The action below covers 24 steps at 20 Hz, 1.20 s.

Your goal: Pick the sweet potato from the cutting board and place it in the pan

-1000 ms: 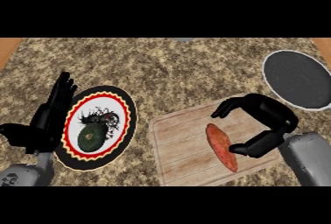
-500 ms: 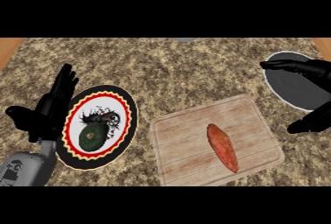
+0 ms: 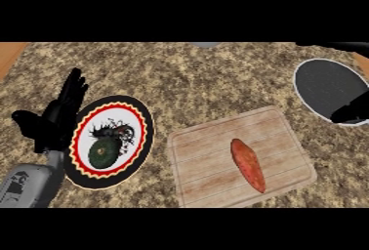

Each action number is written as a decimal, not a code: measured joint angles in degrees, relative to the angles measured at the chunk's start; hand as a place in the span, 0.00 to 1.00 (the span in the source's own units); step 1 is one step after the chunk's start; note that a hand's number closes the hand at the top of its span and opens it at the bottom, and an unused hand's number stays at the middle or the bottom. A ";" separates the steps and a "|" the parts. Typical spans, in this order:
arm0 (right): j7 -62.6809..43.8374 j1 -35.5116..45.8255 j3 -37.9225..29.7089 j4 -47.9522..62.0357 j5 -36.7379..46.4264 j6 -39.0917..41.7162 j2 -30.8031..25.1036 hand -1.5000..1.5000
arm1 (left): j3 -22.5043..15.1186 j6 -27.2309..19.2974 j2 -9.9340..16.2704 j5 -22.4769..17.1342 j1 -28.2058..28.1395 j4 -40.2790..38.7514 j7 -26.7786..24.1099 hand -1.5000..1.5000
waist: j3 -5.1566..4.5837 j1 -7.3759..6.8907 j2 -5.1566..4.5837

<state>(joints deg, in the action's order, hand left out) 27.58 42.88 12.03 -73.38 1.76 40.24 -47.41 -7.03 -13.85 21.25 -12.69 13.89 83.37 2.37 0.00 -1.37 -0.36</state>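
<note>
Speckled stone bench (image 3: 209,78), seen from above. Left of frame: left hand (image 3: 54,122) resting, fingers straight and spread, beside a patterned plate (image 3: 140,122) carrying a dark green fruit (image 3: 103,152). Lower centre: cutting board (image 3: 216,146), sweet potato (image 3: 247,164) lying on it, unheld. Upper right: pan (image 3: 324,83); right hand (image 3: 353,111) at the edge, fingers unreadable. Risk: the tapered potato could roll from a skewed grasp.

right hand (image 3: 351,111) mostly cut off by the right edge, fingers unreadable, pan (image 3: 328,88) clipped at right, left forearm (image 3: 27,186) cut off below
</note>
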 measured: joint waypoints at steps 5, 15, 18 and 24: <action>-2.31 2.51 2.00 -2.16 0.02 0.06 2.25 0.00 | 0.91 0.63 -0.28 0.36 -0.02 -0.65 0.06 0.50 | -0.03 0.51 0.20; -6.86 -0.80 6.24 -10.67 -4.15 3.97 3.60 0.00 | 1.91 1.36 -1.36 1.08 -1.50 -0.46 -0.90 0.50 | -0.02 1.22 0.42; -8.78 -3.40 7.51 -13.94 -2.64 3.92 4.07 0.00 | 2.68 1.87 -1.79 1.52 -0.58 -2.50 -1.78 0.50 | -0.02 1.44 0.40; -12.53 -7.00 6.31 -17.46 0.60 5.38 6.21 0.00 | 3.66 2.55 -2.71 2.93 -0.94 -1.93 -1.30 0.50 | -0.02 1.33 0.40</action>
<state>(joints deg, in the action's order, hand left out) 15.04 35.89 18.34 -90.84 2.35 45.62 -41.20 -3.37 -11.30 18.54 -9.75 12.95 81.44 1.07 -0.02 -0.04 0.04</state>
